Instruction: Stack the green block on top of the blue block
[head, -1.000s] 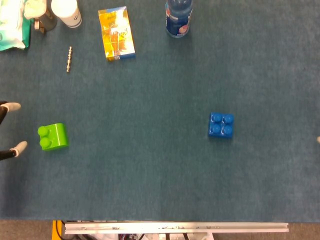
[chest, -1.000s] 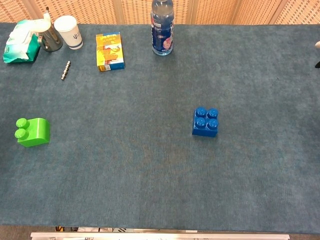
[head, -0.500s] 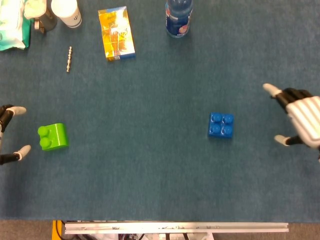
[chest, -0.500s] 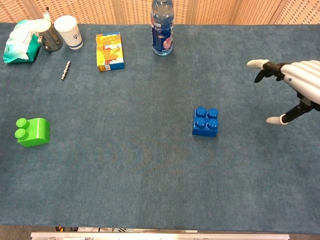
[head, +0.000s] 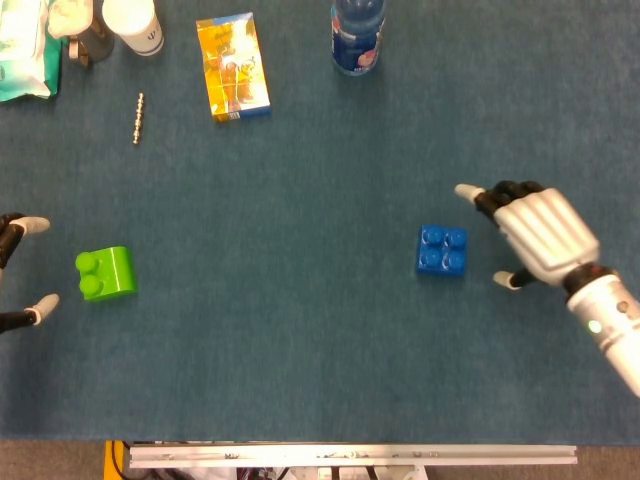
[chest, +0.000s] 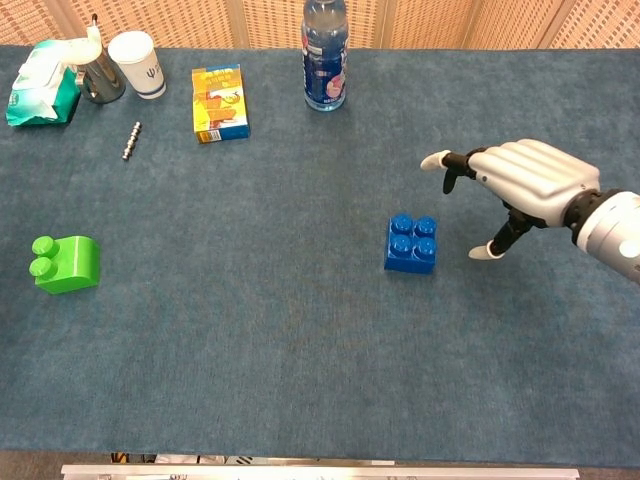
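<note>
From above, in the head view, the green block (head: 105, 272) lies on its side near the left edge of the blue tabletop (head: 300, 330), its studs pointing left, well apart from the blue block (head: 441, 250), which sits studs-up right of centre. It looks like hard, light moulded plastic, stiff and a little slick, so I would take it across its two flat side walls, clear of the studs, and it would need turning studs-up before it can seat. Only two fingertips of the left hand (head: 18, 270) show at the frame's edge, set well apart with nothing between them, just left of the green block. Beside the blue block, the right hand (head: 535, 232) hovers with its fingers spread wide and empty. At the far edge stand a yellow carton (head: 232, 66), a blue-capped bottle (head: 357, 35) and a small metal rod (head: 138, 118); their printing is too small to read. From the chest view, the green block (chest: 65, 263) shows the same tipped pose, the blue block (chest: 411, 243) stands square, and the right hand (chest: 525, 185) hangs open just to its right, not touching. A white cup (chest: 137, 63) carries a dark mark I cannot make out, and the bottle's (chest: 325, 55) label is likewise illegible.
</note>
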